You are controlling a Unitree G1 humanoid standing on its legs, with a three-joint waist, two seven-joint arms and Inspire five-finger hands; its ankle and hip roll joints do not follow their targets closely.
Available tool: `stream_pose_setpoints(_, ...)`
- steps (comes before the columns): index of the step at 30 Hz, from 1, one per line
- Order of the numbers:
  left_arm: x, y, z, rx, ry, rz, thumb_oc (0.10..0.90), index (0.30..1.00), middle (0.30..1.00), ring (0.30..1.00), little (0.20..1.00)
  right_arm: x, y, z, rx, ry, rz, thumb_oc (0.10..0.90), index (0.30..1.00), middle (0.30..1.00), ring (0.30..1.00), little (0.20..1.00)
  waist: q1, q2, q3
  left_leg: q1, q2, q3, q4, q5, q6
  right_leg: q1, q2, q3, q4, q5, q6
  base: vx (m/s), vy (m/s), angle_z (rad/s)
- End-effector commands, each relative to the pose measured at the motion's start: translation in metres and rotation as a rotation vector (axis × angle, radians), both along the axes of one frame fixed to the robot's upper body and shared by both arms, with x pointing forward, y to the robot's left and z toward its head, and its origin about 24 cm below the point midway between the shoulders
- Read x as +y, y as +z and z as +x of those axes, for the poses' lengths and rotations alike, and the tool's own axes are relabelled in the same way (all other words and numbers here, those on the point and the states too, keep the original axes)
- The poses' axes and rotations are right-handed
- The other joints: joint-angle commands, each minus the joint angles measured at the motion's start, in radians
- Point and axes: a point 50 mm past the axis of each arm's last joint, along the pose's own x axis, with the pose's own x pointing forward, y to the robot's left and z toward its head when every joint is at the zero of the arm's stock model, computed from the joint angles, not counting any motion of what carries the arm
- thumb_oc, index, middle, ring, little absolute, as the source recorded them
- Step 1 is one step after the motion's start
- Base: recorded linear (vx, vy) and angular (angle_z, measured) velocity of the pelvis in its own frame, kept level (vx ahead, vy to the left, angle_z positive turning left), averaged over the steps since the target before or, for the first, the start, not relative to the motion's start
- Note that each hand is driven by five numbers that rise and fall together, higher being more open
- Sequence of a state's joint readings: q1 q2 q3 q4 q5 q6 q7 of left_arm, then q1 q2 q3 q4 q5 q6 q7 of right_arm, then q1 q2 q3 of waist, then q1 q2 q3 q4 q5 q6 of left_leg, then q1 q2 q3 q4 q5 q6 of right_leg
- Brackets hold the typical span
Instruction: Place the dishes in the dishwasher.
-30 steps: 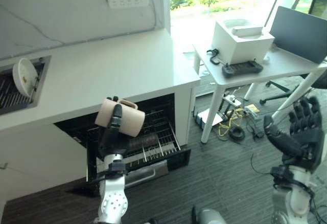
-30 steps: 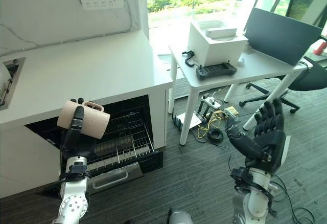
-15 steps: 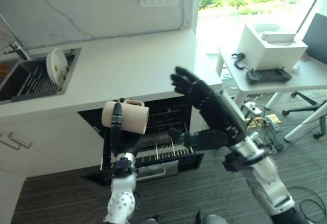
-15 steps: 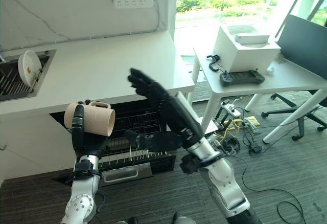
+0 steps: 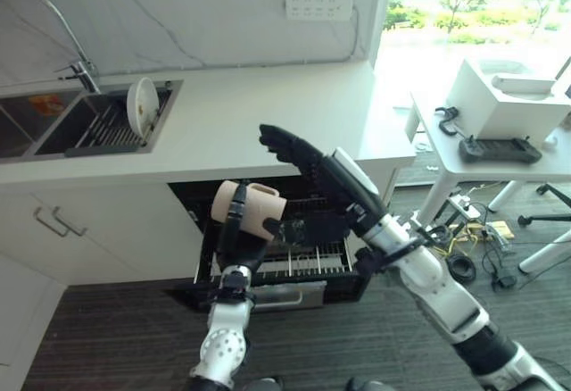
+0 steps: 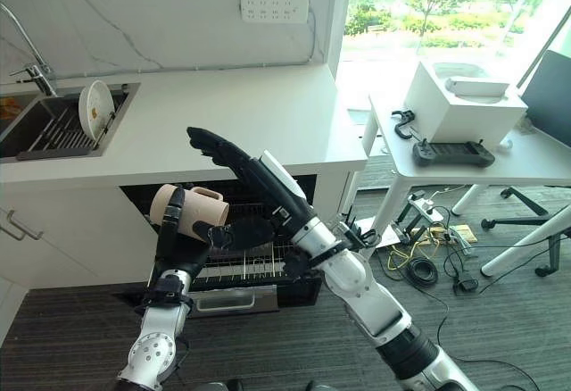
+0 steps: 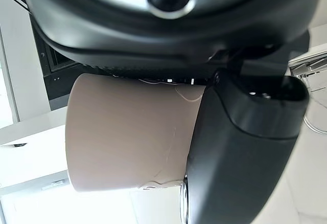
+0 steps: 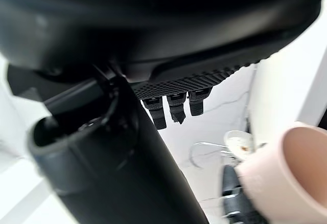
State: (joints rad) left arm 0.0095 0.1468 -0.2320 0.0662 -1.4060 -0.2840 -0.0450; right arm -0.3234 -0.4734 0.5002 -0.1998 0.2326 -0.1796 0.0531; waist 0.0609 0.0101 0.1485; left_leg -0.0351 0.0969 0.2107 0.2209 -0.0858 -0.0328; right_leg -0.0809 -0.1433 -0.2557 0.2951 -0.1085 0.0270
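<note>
A beige mug (image 5: 254, 205) lies on its side in my left hand (image 5: 234, 235), whose fingers and thumb (image 7: 240, 147) are curled round it; its wall (image 7: 127, 142) fills the left wrist view. It hangs above the pulled-out dishwasher rack (image 5: 308, 262) under the counter. My right hand (image 5: 343, 181) is open with straight fingers (image 8: 176, 106), reaching in just right of and above the mug (image 8: 286, 173), apart from it. A white plate (image 5: 141, 105) stands on edge in the sink's drying rack.
The white counter (image 5: 268, 114) runs over the open dishwasher, with a sink (image 5: 45, 128) and tap at its left end. To the right stands a white table (image 5: 500, 163) with a white box (image 5: 508, 96) and a black controller (image 5: 500, 148). Cables lie on the floor beneath it.
The camera has swung left, bringing the sink into view. My right hand rose from low on the right and now reaches beside the mug. The left hand keeps the mug over the rack.
</note>
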Motion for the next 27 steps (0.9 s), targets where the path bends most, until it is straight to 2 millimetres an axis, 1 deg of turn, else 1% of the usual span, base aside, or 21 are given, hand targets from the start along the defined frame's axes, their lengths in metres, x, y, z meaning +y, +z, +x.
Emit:
stream_pose_setpoints(1,-0.019,0.059,0.025,-0.276,-0.087,0.125,0.400,0.300,0.300,0.300,0.300,0.011,0.040,0.003,-0.194,-0.002,0.075,0.800,0.900,0.900,0.900,0.900,0.012,-0.016,-0.058,-0.020,-0.020,-0.031,0.079,-0.113,0.002,0.059,-0.038,-0.051,0.005,-0.075,0.066,0.00,0.000,0.00)
stream_pose_setpoints(4,-0.024,0.062,0.028,-0.289,-0.098,0.167,0.400,0.300,0.300,0.300,0.300,0.015,0.039,0.011,-0.176,-0.031,0.033,0.800,0.900,0.900,0.900,0.900,0.015,-0.020,-0.058,-0.019,-0.023,-0.034,0.079,-0.114,0.004,0.062,-0.037,-0.051,0.005,-0.074,0.066,0.00,0.000,0.00)
stream_pose_setpoints(5,-0.027,0.064,0.030,-0.296,-0.102,0.187,0.400,0.300,0.300,0.300,0.300,0.017,0.036,0.020,-0.135,-0.070,0.008,0.800,0.900,0.900,0.900,0.900,0.017,-0.022,-0.059,-0.018,-0.024,-0.036,0.079,-0.114,0.005,0.063,-0.037,-0.050,0.005,-0.074,0.066,0.00,0.000,0.00)
stream_pose_setpoints(10,-0.033,0.069,0.035,-0.307,-0.111,0.224,0.400,0.300,0.300,0.300,0.300,0.018,0.026,0.030,-0.051,-0.115,-0.024,0.800,0.900,0.900,0.900,0.900,0.012,-0.025,-0.058,-0.015,-0.023,-0.030,0.079,-0.115,0.006,0.064,-0.038,-0.048,0.005,-0.071,0.068,0.01,-0.004,0.10)
stream_pose_setpoints(14,-0.038,0.073,0.038,-0.320,-0.114,0.261,0.400,0.300,0.300,0.300,0.300,0.024,0.013,0.033,0.039,-0.099,-0.074,0.800,0.900,0.900,0.900,0.900,0.008,-0.027,-0.052,-0.008,-0.025,-0.027,0.079,-0.117,0.010,0.068,-0.037,-0.045,0.005,-0.071,0.067,0.00,0.000,0.00)
stream_pose_setpoints(17,-0.041,0.072,0.039,-0.313,-0.123,0.254,0.400,0.300,0.300,0.300,0.300,0.028,0.010,0.034,0.058,-0.093,-0.081,0.800,0.900,0.900,0.900,0.900,0.011,-0.028,-0.051,-0.006,-0.029,-0.030,0.079,-0.118,0.011,0.070,-0.037,-0.043,0.005,-0.071,0.067,0.00,0.000,0.00)
stream_pose_setpoints(18,-0.043,0.071,0.040,-0.303,-0.127,0.247,0.400,0.300,0.300,0.300,0.300,0.033,0.009,0.036,0.050,-0.097,-0.099,0.800,0.900,0.900,0.900,0.900,0.014,-0.029,-0.052,-0.005,-0.032,-0.034,0.079,-0.118,0.012,0.072,-0.035,-0.041,0.005,-0.072,0.067,0.03,0.012,0.01)
stream_pose_setpoints(23,-0.051,0.073,0.041,-0.298,-0.134,0.255,0.400,0.300,0.300,0.300,0.300,0.043,0.008,0.041,0.046,-0.087,-0.152,0.800,0.900,0.900,0.900,0.900,0.021,-0.033,-0.050,-0.002,-0.040,-0.042,0.079,-0.122,0.017,0.074,-0.030,-0.034,0.005,-0.075,0.065,0.01,0.007,0.00)
stream_pose_setpoints(27,-0.053,0.073,0.043,-0.274,-0.116,0.261,0.400,0.300,0.300,0.300,0.300,0.048,0.007,0.040,0.038,-0.076,-0.186,0.800,0.900,0.900,0.900,0.900,0.025,-0.037,-0.047,-0.002,-0.042,-0.045,0.079,-0.124,0.019,0.076,-0.028,-0.034,0.005,-0.077,0.064,0.00,0.000,0.00)
